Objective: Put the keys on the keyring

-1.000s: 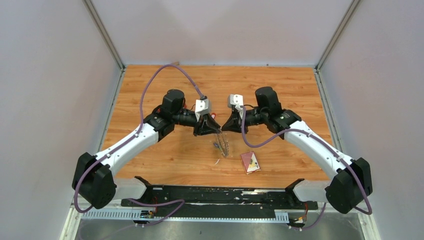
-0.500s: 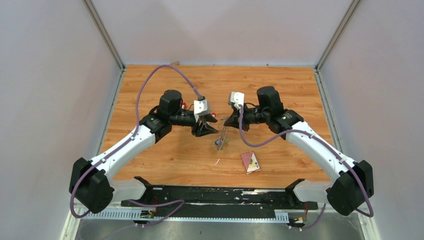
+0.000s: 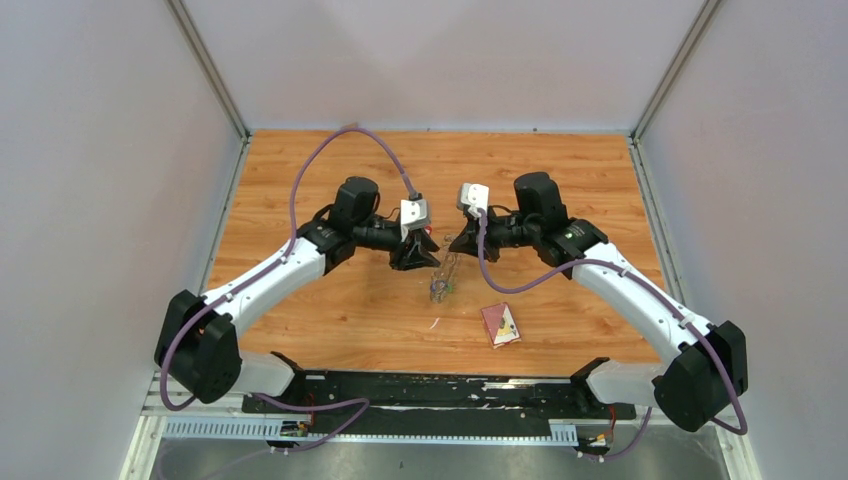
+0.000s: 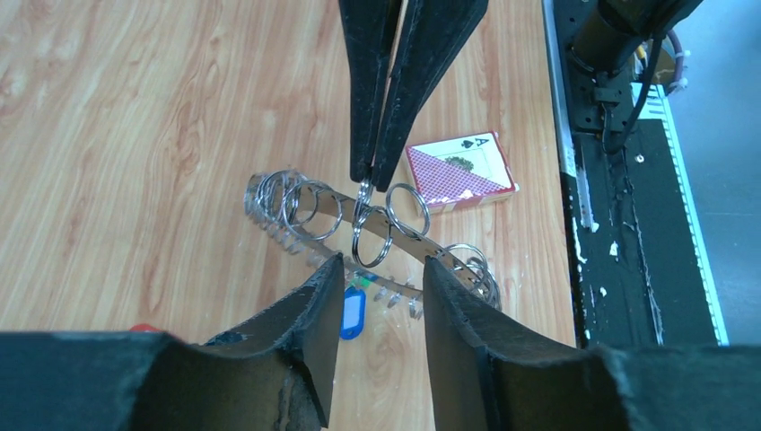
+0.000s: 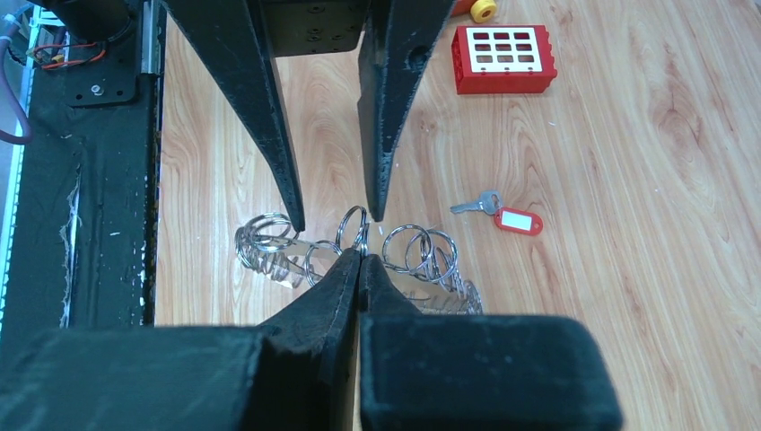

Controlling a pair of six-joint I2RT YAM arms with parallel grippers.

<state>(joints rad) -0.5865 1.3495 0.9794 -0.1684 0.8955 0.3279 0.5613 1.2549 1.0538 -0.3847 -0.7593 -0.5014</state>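
Silvery keyring (image 4: 406, 239) is on edge between the two arms. Its top is lifted, and its low end is either on or off the counter (image 4: 135, 135) (we can't tell which). Right pincer (image 4: 363, 182) is clamped shut on one of its small loops. Left pincer (image 4: 381, 268) is open, jaws either side of the band by that loop, gripping nothing.

We read this step as the left taking a second hold. Advice: close on the band beside the pinched loop, not on it. Keep the right grip steady so the ring doesn't swing.

Seen from overhead, the long axis runs from the pincers toward the near edge, leaning slightly left. A blue tag (image 4: 353, 314) shows just under it. Red-tagged key (image 5: 504, 215) lies loose on the counter, well apart.
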